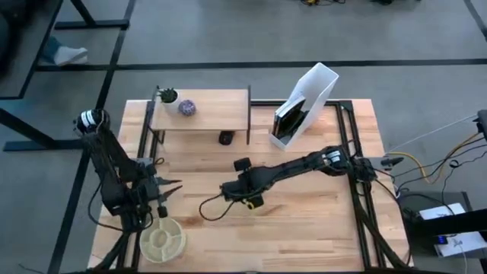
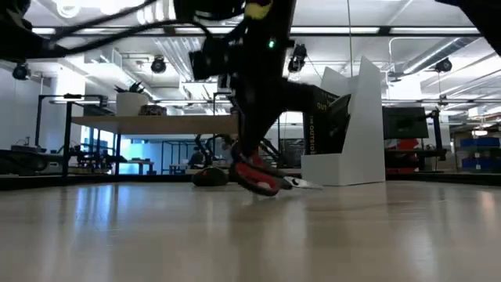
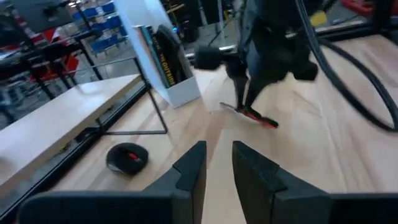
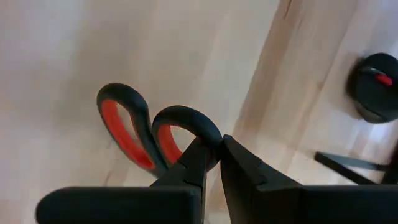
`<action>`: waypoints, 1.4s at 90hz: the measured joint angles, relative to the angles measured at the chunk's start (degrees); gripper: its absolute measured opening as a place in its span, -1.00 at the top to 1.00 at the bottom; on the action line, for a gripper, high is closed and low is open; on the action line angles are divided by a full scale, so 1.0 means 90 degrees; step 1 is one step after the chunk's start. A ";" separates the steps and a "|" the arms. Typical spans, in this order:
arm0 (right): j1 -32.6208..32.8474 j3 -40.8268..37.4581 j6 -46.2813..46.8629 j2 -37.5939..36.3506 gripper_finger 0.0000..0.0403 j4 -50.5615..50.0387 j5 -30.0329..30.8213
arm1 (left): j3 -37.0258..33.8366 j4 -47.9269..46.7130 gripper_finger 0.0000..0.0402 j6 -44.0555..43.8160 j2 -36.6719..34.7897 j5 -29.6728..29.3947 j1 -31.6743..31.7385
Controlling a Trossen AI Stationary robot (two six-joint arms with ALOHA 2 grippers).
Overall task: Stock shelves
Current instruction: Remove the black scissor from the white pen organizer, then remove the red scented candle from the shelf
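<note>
Small low riser shelf with light-wood top board on thin black metal legs stands in the upper left-centre of the high view, at the table's far side. On its top board, near the left end: a small green plant in a white pot and just beside it a round purple-patterned ball. A round black disc with a red mark lies on the table at the shelf's front edge, lower right of the board. White angled file holder with dark books inside stands right of the shelf, apart from it. Right gripper sits at frame centre in the high view, lowered to the tabletop, fingers pinched on the handle of black-and-red scissors; scissors appear tilted, one end at the wood. Left gripper waits at lower left of the high view, fingers a narrow gap apart, grasping nothing. Round cream divided dish lies just below it. Light wooden table.
</note>
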 joint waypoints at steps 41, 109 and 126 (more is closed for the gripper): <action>-0.0347 -0.1047 -0.1039 0.0000 0.93 0.1007 0.0005 | -0.0005 0.0005 0.69 0.0874 -0.0362 -0.0008 0.0513; -0.0153 0.0262 -0.0740 -0.0012 0.18 -0.0281 0.0049 | 0.0005 0.0236 0.11 0.0826 -0.0809 0.0251 0.1182; -0.0244 0.1215 -0.0960 -0.0027 0.11 -0.0142 0.0049 | 0.0005 0.0035 -0.05 0.1378 -0.1657 0.0589 0.1959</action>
